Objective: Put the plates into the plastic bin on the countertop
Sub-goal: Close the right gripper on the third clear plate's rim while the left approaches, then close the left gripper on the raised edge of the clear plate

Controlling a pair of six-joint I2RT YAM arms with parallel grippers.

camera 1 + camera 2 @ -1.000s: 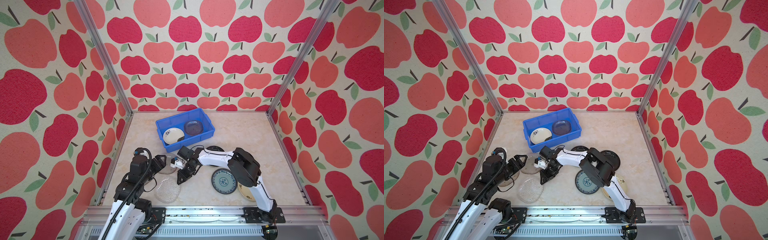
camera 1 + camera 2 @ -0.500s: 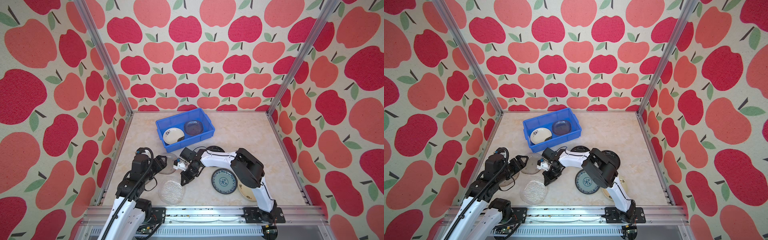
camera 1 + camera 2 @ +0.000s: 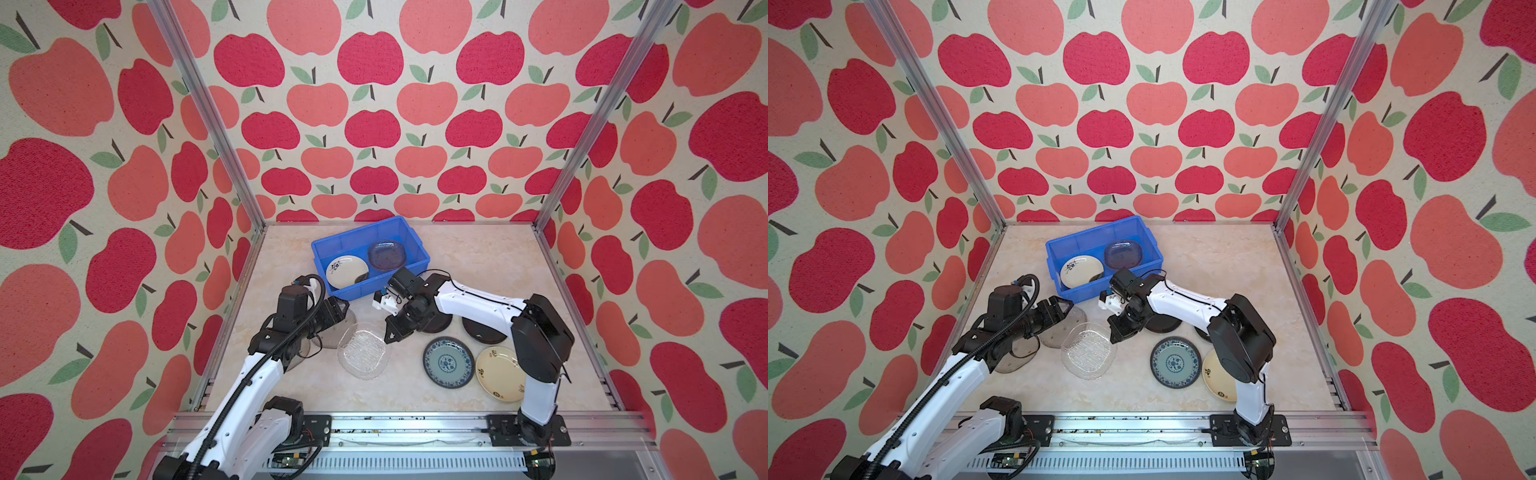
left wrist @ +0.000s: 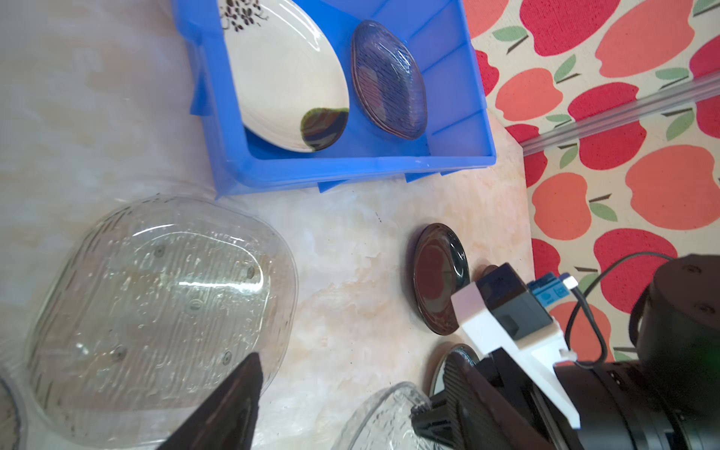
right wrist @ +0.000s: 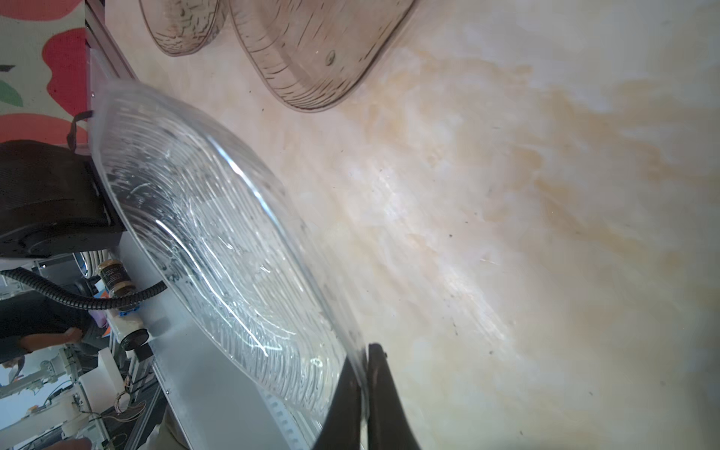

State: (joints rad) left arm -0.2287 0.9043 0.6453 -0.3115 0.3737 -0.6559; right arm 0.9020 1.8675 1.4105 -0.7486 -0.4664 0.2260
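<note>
The right arm stretches low across the countertop, wrist bent down, with the right gripper pinched tight on the rim of a clear glass plate. The plate sits tilted, near the blue bin. The left arm reaches forward. The left gripper is spread wide over a smoky glass plate, gripping nothing. A white flowered plate and a dark glass plate lie in the bin. A teal plate and a cream plate rest on the marbled top, walled by apple-print paper.
</note>
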